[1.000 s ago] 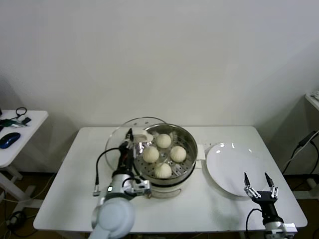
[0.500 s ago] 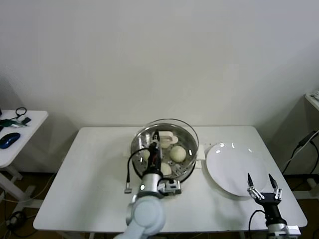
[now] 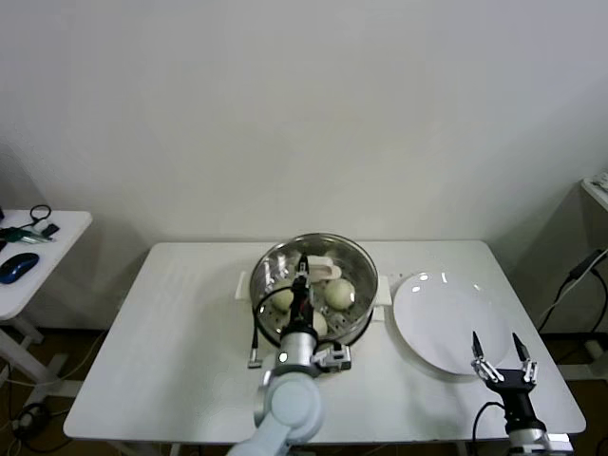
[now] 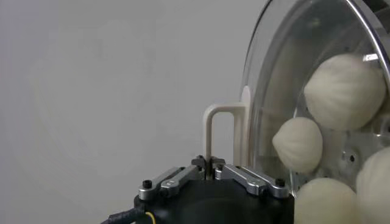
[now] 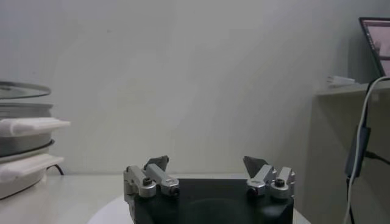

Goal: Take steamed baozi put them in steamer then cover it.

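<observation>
The steamer [image 3: 353, 315] stands mid-table on its cream base. The clear glass cover [image 3: 328, 249] lies level over its mouth; whether it rests on the rim I cannot tell. My left gripper [image 3: 302, 277] is shut on the cover's cream handle [image 4: 210, 134], pinching its thin loop. Steamed baozi [image 3: 340, 293] show through the glass inside the basket, and in the left wrist view four baozi [image 4: 344, 82] lie behind the cover [image 4: 286, 55]. My right gripper [image 3: 503, 353] hovers open at the table's front right; in its own view the right gripper [image 5: 206, 162] holds nothing.
A flat white plate [image 3: 446, 323] lies right of the steamer, just behind the right gripper. A cable connector [image 3: 255, 361] hangs from the left arm, front left of the steamer. A side table [image 3: 38, 256] with a blue mouse [image 3: 19, 267] stands far left.
The left gripper carried the cover rightwards from beside the steamer's left rim to over it; it now sits centred and lower. The right gripper has barely moved.
</observation>
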